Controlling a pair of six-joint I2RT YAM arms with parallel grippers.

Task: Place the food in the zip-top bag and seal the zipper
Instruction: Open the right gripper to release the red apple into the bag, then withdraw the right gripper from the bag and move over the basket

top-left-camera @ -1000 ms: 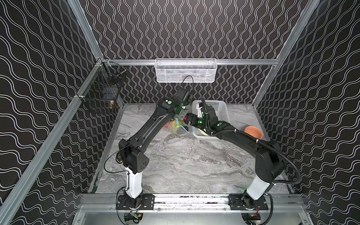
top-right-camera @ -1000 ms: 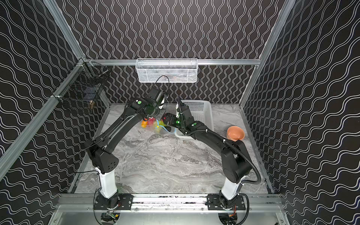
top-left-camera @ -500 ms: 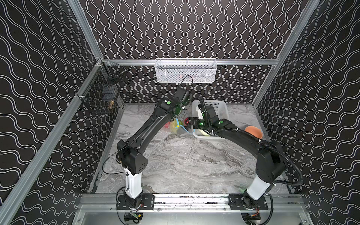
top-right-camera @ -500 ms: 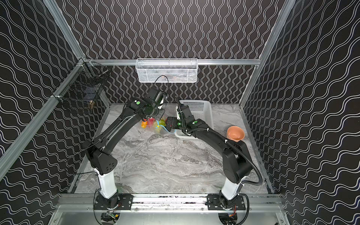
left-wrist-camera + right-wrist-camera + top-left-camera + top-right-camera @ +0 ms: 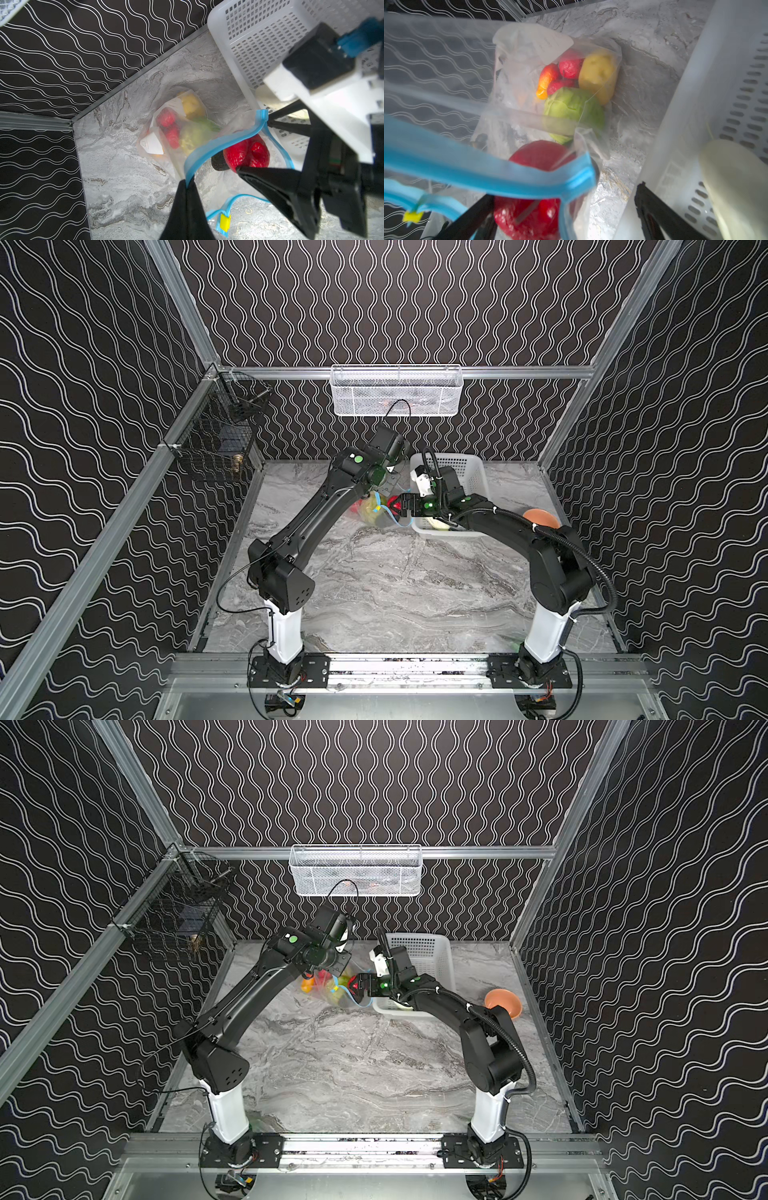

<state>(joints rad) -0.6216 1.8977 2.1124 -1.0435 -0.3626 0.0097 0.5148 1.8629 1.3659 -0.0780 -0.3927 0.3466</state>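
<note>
**Bagging nearly done, zipper unsealed**

Zip-top bag [image 5: 145, 133] lies on worktop [image 5: 124, 187] beside basket [image 5: 259, 41]. Cabbage [image 5: 571, 106] and potato [image 5: 598, 74] are inside. Red pepper [image 5: 247, 153] sits at the mouth between spread-open right fingers [image 5: 270, 182]. Left fingers [image 5: 182, 199] are clamped on zipper [image 5: 228, 137]. White long vegetable [image 5: 737, 187] is in the basket, so bagging it and sealing remain.

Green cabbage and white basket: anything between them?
In the right wrist view, only the clear wall of the zip-top bag and a bare strip of table separate the green cabbage from the basket.

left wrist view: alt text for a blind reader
The left gripper pinches the light-blue zipper strip of a clear plastic bag, holding its mouth open, where the open right gripper straddles a red toy piece. Other toy produce lies deeper, beside a white perforated basket.
</note>
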